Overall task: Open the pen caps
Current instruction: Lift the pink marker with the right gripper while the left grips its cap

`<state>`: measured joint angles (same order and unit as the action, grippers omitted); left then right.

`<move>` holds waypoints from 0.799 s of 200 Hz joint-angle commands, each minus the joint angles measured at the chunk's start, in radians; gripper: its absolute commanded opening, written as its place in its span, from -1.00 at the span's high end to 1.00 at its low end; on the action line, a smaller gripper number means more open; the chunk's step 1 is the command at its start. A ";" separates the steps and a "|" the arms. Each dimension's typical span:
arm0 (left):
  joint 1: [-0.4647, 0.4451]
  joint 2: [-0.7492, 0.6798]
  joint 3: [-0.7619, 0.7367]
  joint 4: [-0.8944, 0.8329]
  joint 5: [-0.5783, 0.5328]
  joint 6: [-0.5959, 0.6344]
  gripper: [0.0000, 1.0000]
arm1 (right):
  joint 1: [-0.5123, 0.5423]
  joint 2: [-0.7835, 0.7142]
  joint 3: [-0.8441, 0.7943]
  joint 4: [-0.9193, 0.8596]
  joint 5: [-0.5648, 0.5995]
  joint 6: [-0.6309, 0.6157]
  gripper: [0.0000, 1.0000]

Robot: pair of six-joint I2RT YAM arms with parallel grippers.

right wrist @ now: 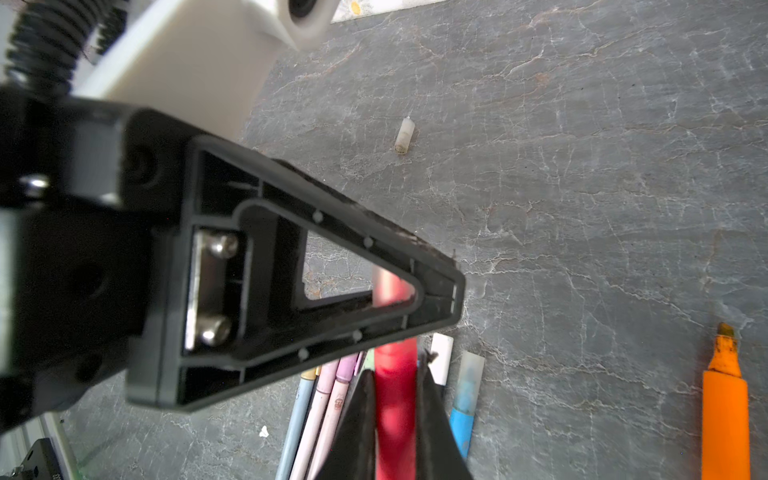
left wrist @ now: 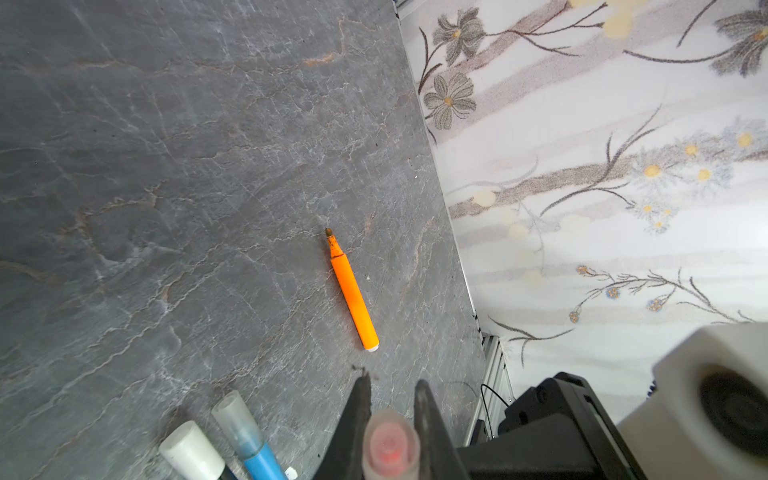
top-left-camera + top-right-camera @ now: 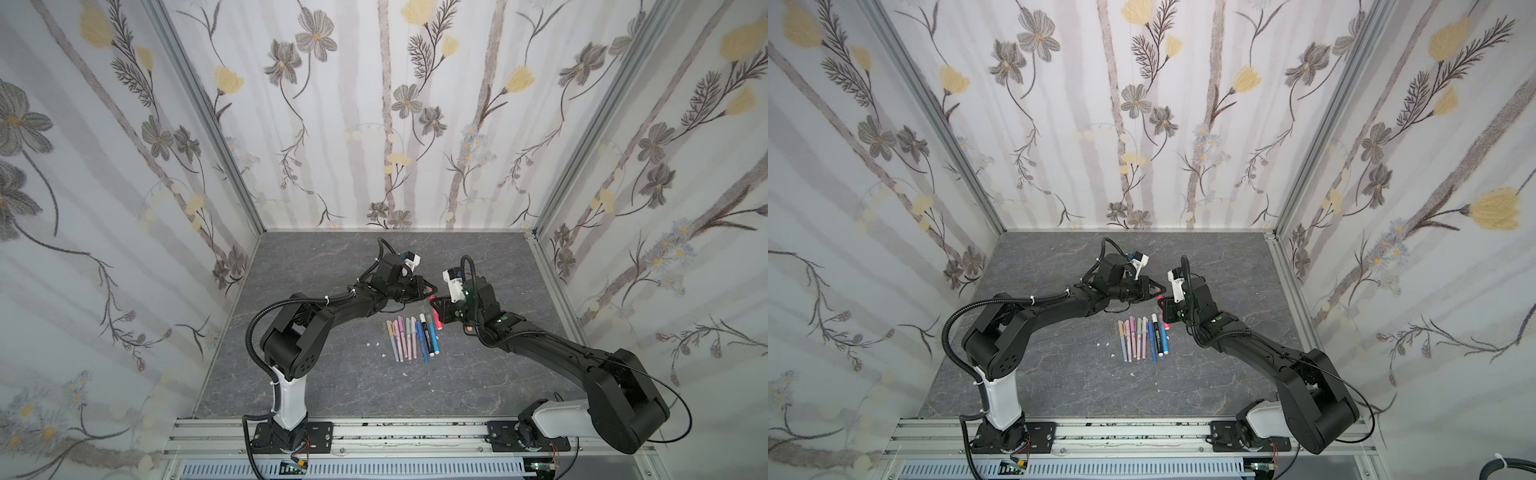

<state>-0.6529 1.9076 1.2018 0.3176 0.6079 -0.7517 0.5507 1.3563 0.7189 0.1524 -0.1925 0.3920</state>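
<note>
The left gripper (image 2: 393,384) has its fingers (image 2: 359,415) pinched on the translucent cap (image 2: 388,442) of the red pen (image 1: 395,399), one finger on each side; the right gripper (image 1: 392,374) has its fingers (image 1: 434,424) pressed against the same pen's red barrel, further along it; the pen hangs clear of the table (image 3: 332,270), held between the two grippers, which meet tip to tip over the table's middle, a little toward its back edge, in both top views; the cap sits over the pen's end, and I cannot tell whether it has come loose; just in front of them, the row of pens (image 3: 409,338) lies side by side near the middle of the table, caps pointing to the back edge; at the row's right end the black marker (image 3: 425,340) with its white cap (image 2: 191,451) lies beside the blue marker (image 2: 262,457) with its cloudy cap (image 2: 235,419); the orange marker (image 2: 353,291) lies apart from the row, tip bare, toward the right edge.
</note>
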 commanded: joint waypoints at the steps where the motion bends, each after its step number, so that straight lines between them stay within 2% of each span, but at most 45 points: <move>1: 0.003 0.010 0.010 -0.011 -0.019 0.012 0.92 | 0.001 0.002 0.006 0.059 -0.020 0.000 0.92; 10: 0.004 0.010 0.014 -0.016 -0.017 0.015 1.00 | 0.001 0.000 0.001 0.061 -0.020 0.000 0.91; 49: 0.011 0.005 0.016 -0.028 -0.016 0.015 1.00 | 0.001 -0.011 -0.019 0.064 -0.020 -0.001 0.86; 72: 0.016 -0.002 0.013 -0.028 -0.014 0.007 1.00 | 0.001 -0.027 -0.048 0.094 -0.017 -0.001 0.48; 96: 0.022 -0.014 0.010 -0.020 -0.010 -0.014 1.00 | 0.000 -0.037 -0.073 0.127 -0.014 0.004 0.25; 132: 0.033 -0.024 0.004 -0.016 -0.030 -0.057 1.00 | 0.001 -0.028 -0.101 0.198 -0.035 0.028 0.09; 160: 0.041 -0.017 -0.011 0.017 -0.023 -0.109 1.00 | 0.001 -0.012 -0.116 0.255 -0.044 0.034 0.06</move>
<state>-0.6182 1.8927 1.1999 0.2893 0.5877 -0.8001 0.5507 1.3338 0.6125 0.3065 -0.2153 0.4110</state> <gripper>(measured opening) 0.109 0.467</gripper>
